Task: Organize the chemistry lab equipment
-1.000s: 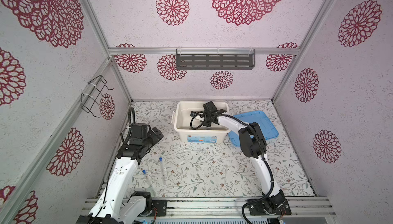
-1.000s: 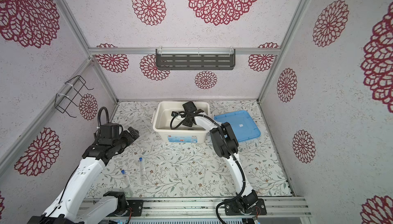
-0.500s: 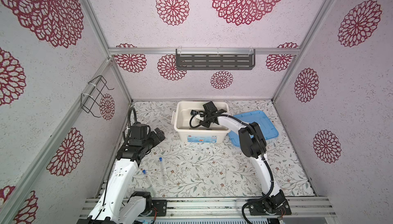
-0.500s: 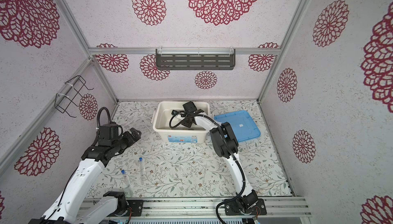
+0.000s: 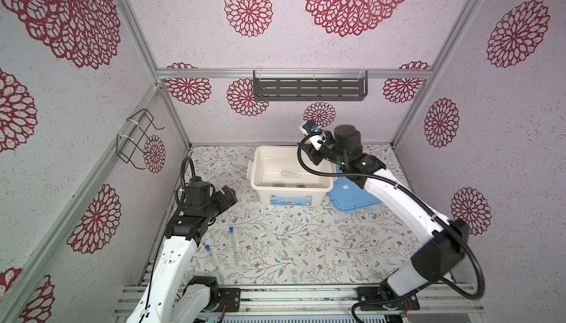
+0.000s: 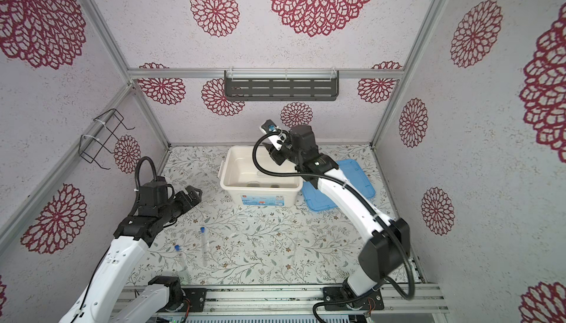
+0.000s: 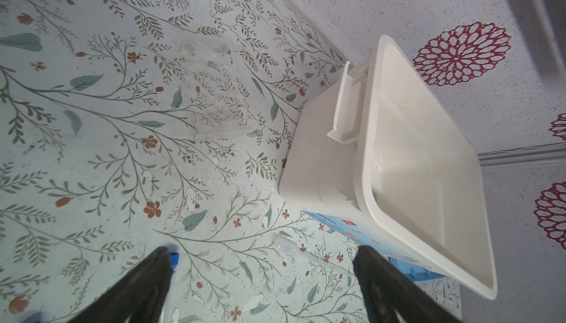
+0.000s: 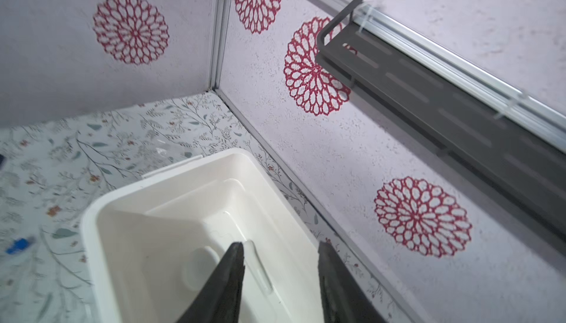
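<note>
White bin point(image 5: 291, 194) beside blue lid point(image 5: 352, 197), grey wall shelf point(image 5: 309, 88), wire rack point(image 5: 136, 139)

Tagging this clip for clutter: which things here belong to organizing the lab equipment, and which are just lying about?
Job: tubes, rack, dishes, stick, bin.
Just there: lid, shelf, wire basket.

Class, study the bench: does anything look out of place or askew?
Yes. Two tubes lie loose and flat on the table, front left, instead of standing in the clear rack, which holds none.
</note>
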